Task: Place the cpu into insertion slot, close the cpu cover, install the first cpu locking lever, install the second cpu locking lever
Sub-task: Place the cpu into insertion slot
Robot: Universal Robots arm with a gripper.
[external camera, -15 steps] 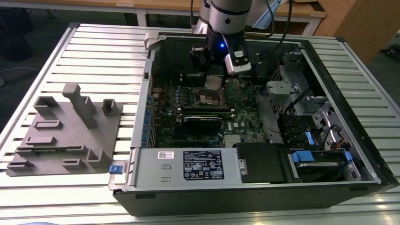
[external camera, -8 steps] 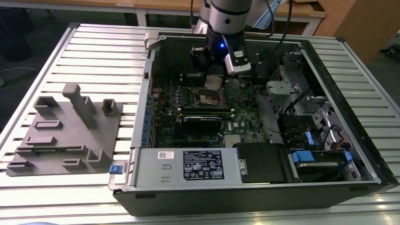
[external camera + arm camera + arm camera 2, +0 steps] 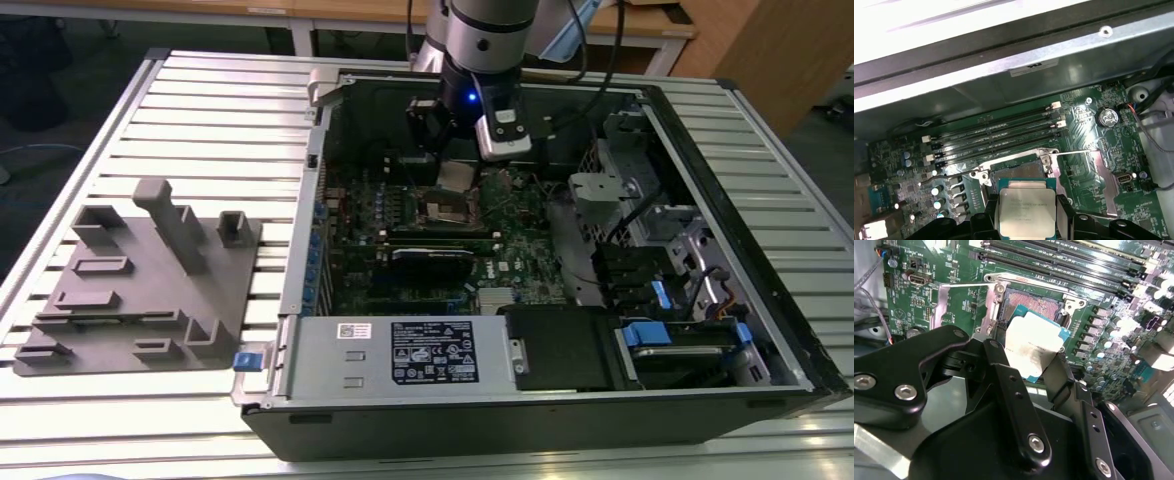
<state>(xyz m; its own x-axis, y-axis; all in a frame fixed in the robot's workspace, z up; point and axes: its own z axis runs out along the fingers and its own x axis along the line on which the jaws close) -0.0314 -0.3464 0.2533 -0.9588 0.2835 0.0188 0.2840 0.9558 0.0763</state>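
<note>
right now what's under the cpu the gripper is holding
The open insertion slot lies below the cpu held in the gripper. Part of its pin field shows in both wrist views; the cpu covers the rest.

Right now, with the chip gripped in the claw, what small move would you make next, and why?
Probably ease it gently down towards the insertion slot. The claw is shut on the cpu, which hangs over the slot's bare pins and is not yet seated. The cpu cover stands swung open beside the slot, so nothing seems to block the way down.
</note>
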